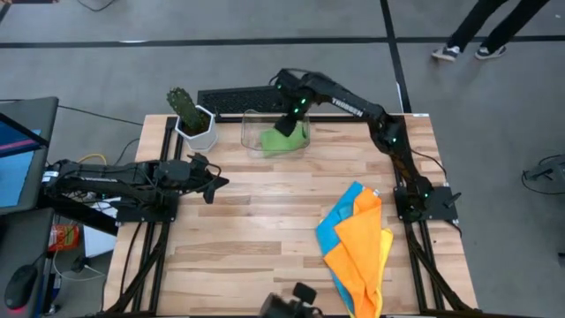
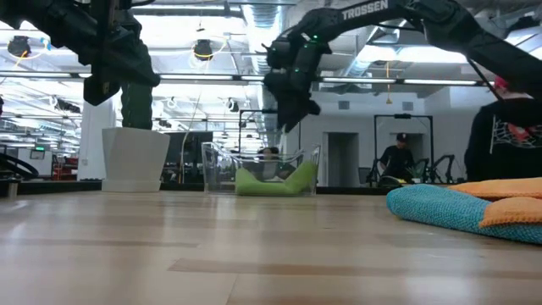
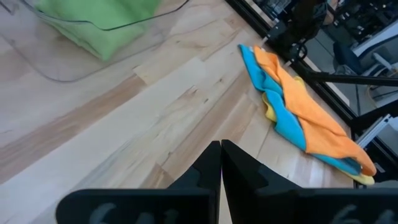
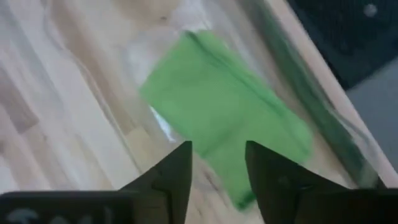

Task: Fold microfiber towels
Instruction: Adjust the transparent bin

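Your right end effector [image 1: 288, 122] hangs just above the clear bin [image 1: 250, 134] with its jaws parted and empty, and the folded green towel [image 1: 284, 140] lies inside the bin below it, so this reads as the drop-off step of the first fold. Your left end effector [image 1: 214, 183] waits clenched on nothing, over the desk [image 1: 256, 238] well to the bin's near-left. Next calls for fetching one cloth from the heap of orange towel [image 1: 360, 252], blue towel [image 1: 334, 225] and yellow towel [image 1: 386, 243], well apart from the bin toward the near right; "TROSSEN" is readable on the right arm.
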